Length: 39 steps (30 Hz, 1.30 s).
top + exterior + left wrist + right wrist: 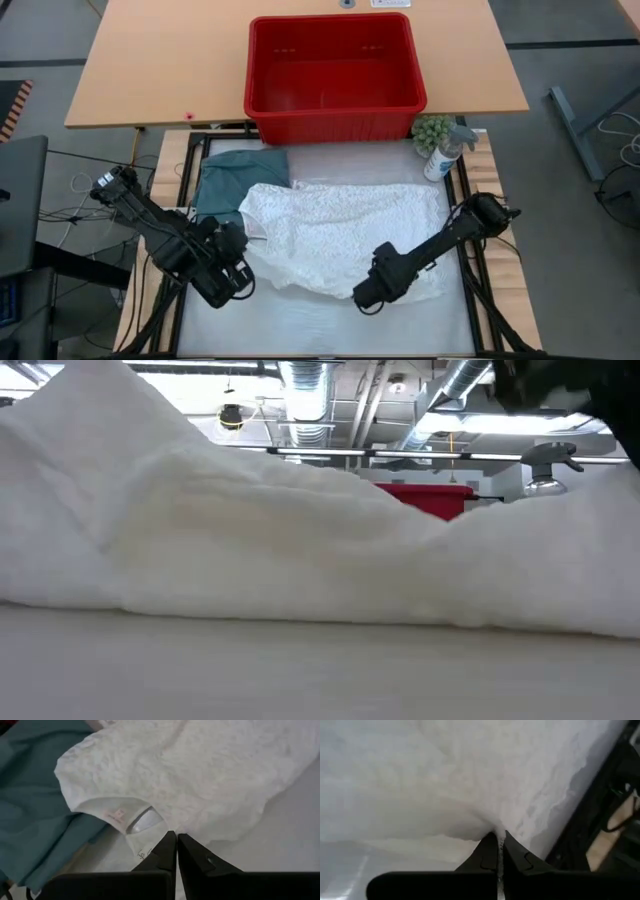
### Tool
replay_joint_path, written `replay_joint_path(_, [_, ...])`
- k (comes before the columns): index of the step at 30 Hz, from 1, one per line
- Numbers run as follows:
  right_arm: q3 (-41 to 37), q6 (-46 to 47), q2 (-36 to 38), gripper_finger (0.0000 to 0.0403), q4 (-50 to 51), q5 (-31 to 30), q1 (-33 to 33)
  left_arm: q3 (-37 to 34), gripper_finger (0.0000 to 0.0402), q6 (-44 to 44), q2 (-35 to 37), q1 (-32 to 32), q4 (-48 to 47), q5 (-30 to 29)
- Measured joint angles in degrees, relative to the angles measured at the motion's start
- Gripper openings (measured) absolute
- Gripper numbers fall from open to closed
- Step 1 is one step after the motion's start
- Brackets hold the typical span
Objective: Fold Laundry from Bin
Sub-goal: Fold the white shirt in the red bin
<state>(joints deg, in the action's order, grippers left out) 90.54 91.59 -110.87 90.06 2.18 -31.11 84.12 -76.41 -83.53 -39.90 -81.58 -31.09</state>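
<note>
The white garment lies spread on the grey mat, its neck opening toward the table's left. It fills the low view. A teal garment lies bunched at the mat's far left, partly under the white one. The red bin stands behind the mat. My right gripper is at the white garment's near edge, shut on it. My left gripper is shut beside the neck opening, holding the white garment between its fingers. My right gripper pinches the white garment's near edge between its two fingers, coming steeply from above. A thin strip of cloth shows between the fingers. The cloth rises in a small peak to the fingertips, while my left gripper holds the garment's left end up too.
A spray bottle and a small green plant stand at the mat's far right corner. A black frame borders the mat. Bare mat lies between the garment and the near edge.
</note>
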Motion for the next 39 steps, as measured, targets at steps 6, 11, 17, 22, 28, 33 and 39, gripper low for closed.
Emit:
replay_joint_path(6, [-4.8,2.3,4.2,0.0022,-0.1,2.3,-1.3,0.0,0.0000,3.3,0.0,0.9,0.0,0.3])
replay_joint_path(11, [-10.0,7.2,12.5,0.0022,-0.1,0.4,-1.4,0.0,0.0000,5.8,0.0,2.0,0.1,-0.8])
replay_joint_path(17, [-17.6,8.1,19.7,0.0023,-0.5,0.6,-0.2,0.0,0.0000,9.3,0.0,4.0,2.5,-2.5])
replay_joint_path(22, [-22.1,6.0,21.8,0.0024,-1.3,0.7,2.3,0.0,0.0000,10.3,0.0,4.9,4.3,-2.6])
replay_joint_path(28, [-25.4,-0.2,21.6,0.0024,-6.9,-0.2,5.5,-3.2,0.0000,9.2,0.1,5.0,7.3,-2.4])
replay_joint_path(33, [-26.4,-1.8,21.6,0.0025,-5.7,-3.7,7.2,-10.5,0.0000,10.0,0.0,5.7,12.5,-1.6])
replay_joint_path(39, [-26.4,-7.5,21.6,0.0039,-6.0,-5.4,8.8,-13.2,0.0000,9.3,0.0,7.9,15.4,-2.4])
